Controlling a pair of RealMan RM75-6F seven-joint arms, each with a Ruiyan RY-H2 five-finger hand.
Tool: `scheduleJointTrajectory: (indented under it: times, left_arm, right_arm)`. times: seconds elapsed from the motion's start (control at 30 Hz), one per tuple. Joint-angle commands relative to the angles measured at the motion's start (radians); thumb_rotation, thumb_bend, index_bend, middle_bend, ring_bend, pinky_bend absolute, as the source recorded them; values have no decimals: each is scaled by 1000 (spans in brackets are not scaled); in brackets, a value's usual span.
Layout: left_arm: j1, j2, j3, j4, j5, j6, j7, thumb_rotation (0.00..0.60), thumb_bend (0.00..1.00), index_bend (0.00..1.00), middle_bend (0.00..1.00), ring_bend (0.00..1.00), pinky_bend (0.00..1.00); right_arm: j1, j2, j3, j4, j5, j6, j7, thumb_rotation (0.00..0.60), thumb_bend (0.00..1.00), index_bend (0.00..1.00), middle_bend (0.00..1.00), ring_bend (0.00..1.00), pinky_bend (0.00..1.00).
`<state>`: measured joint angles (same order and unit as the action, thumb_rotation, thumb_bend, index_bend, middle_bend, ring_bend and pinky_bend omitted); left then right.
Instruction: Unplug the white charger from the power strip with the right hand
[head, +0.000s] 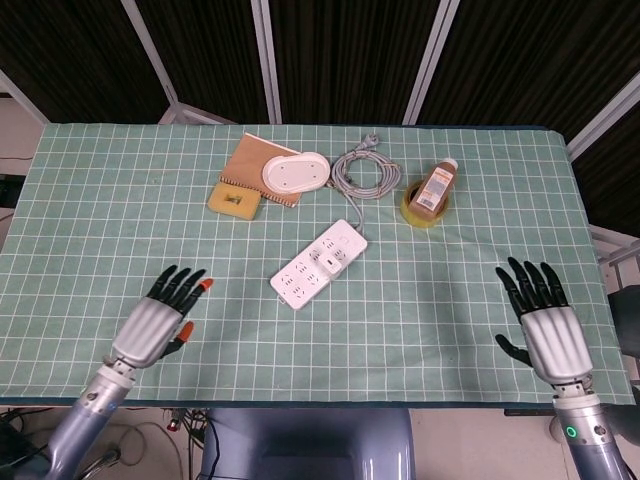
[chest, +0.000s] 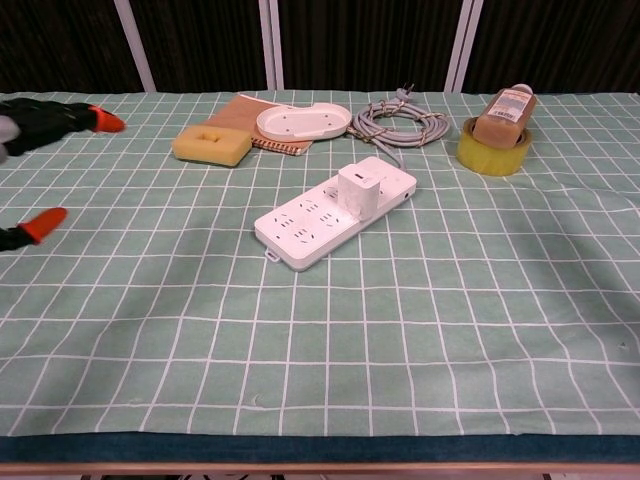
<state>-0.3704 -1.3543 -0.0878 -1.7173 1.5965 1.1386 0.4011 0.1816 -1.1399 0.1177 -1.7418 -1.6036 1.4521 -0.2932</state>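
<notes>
In the chest view the left hand (chest: 35, 120) is cut off by the left edge, so only its dark fingers (chest: 60, 115) with orange tips show. The right hand (head: 545, 325) lies wholly outside that view. From the head view, both forearms run off the bottom edge. The notebook (head: 250, 160) is partly covered by the white oval tray (head: 295, 173). The label on the bottle (head: 433, 187) is too small to read.
</notes>
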Motion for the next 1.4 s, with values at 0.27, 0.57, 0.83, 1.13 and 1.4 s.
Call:
scheduleJointTrajectory:
  times: [0.27, 0.57, 0.83, 1.13, 1.4]
  left_arm:
    - [-180, -192, -92, -7, -244, -211, 241, 600, 465, 57, 35, 0, 51]
    - [-246, -264, -114, 45, -379, -242, 334, 600, 467, 98, 73, 0, 76]
    - [-293, -313, -103, 96, -450, -264, 353, 600, 467, 116, 75, 0, 80]
    - [-327, -362, -84, 154, -474, -261, 341, 600, 467, 121, 80, 0, 87]
    - [-344, -385, -72, 191, -487, -267, 319, 600, 467, 122, 76, 12, 138]
  right_arm:
    - [143, 32, 91, -182, 113, -182, -235, 600, 216, 0, 0, 0, 0]
    - [232, 2, 139, -204, 248, -273, -349, 600, 216, 0, 0, 0, 0]
    - [347, -56, 162, -148, 362, -385, -446, 600, 216, 0, 0, 0, 12]
    - [474, -142, 147, -43, 363, -510, -453, 600, 216, 0, 15, 5, 61]
    - [545, -227, 156, 43, 408, -549, -451, 600, 216, 7, 35, 24, 74]
